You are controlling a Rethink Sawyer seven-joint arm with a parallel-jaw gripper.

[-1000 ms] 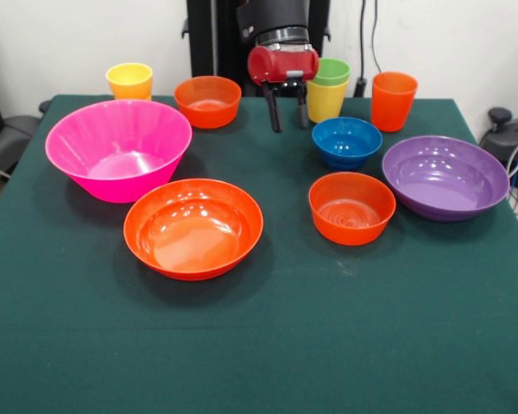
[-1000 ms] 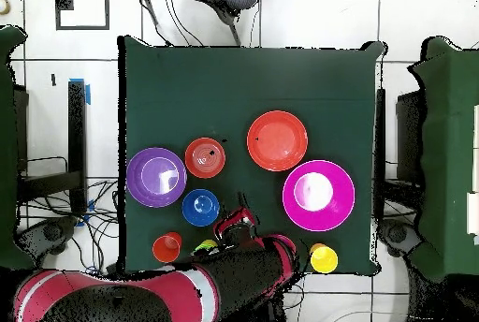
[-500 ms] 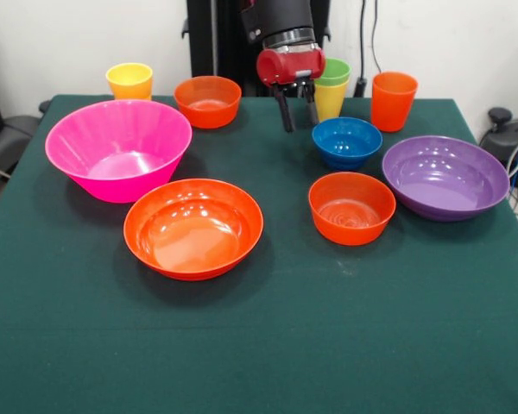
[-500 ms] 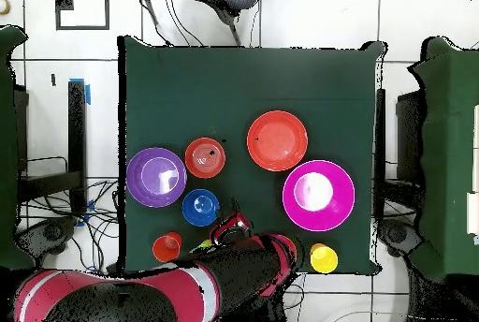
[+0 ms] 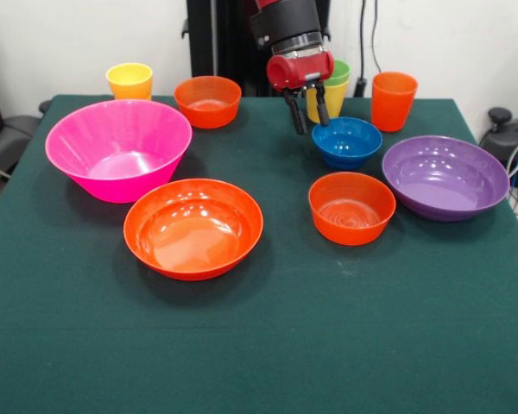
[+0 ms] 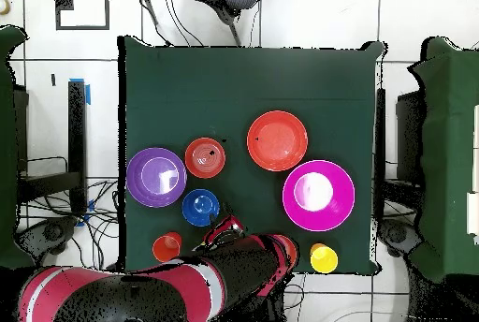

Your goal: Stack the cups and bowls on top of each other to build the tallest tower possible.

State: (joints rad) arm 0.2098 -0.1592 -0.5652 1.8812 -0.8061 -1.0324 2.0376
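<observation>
Bowls and cups mostly unstacked, spread over green table (image 5: 345, 345). Gripper (image 5: 308, 112) jaws parted, empty, fingers hanging just left of small blue bowl (image 5: 346, 141), in front of green cup (image 5: 335, 72) nested in yellow cup (image 5: 330, 100). Tall orange cup (image 5: 392, 100) right of them. Farther out: small orange bowl (image 5: 351, 207), purple bowl (image 5: 445, 176), wide orange bowl (image 5: 193, 227), pink bowl (image 5: 118, 147), rear orange bowl (image 5: 207, 100), second yellow cup (image 5: 129, 81). Versus 1.0 s ago: gripper shifted right, toward blue bowl; objects unmoved.
</observation>
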